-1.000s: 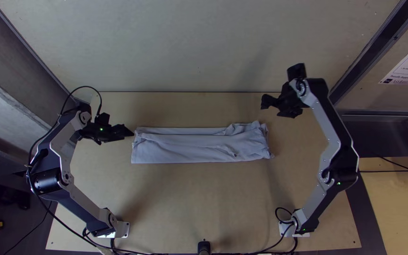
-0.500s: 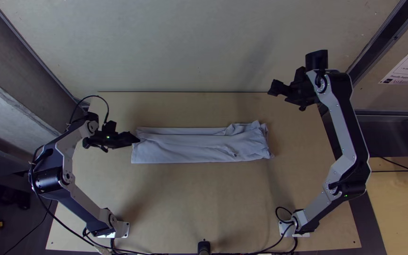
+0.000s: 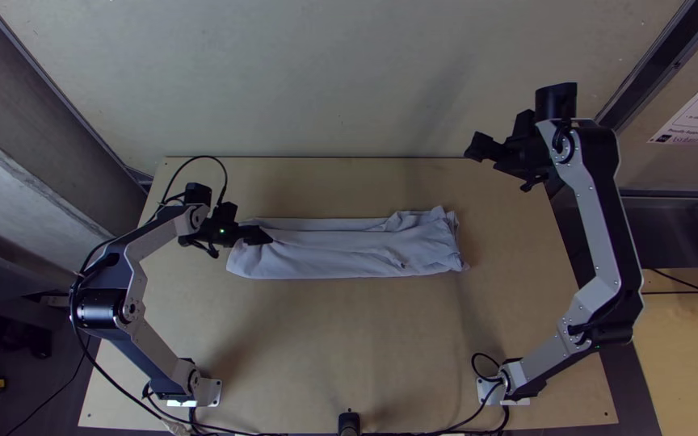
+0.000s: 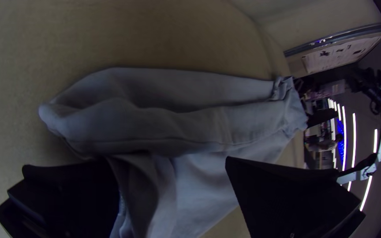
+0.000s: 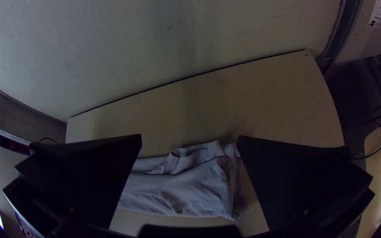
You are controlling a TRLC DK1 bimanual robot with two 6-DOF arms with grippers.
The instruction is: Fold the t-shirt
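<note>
The light grey-blue t-shirt (image 3: 341, 250) lies folded into a long flat strip across the table, its right end rumpled. My left gripper (image 3: 262, 236) is over the strip's upper left end; in the left wrist view the gripper (image 4: 166, 162) stands open, with part of the shirt (image 4: 190, 128) between its wide-spread fingers. Beyond the strip's right end, up near the table's far edge, is my right gripper (image 3: 478, 148). The right wrist view has this gripper (image 5: 189, 138) open, and the shirt's rumpled end (image 5: 199, 185) lies farther off on the table.
Bare wooden table (image 3: 341, 347) spreads on the near side of the shirt. A pale wall panel (image 3: 317, 81) rises along the far edge. Black cables (image 3: 98, 367) run by the left arm's base.
My left gripper has moved right over the shirt's left end, whose upper corner has shifted right and rounded. My right gripper has moved away, up and to the right.
</note>
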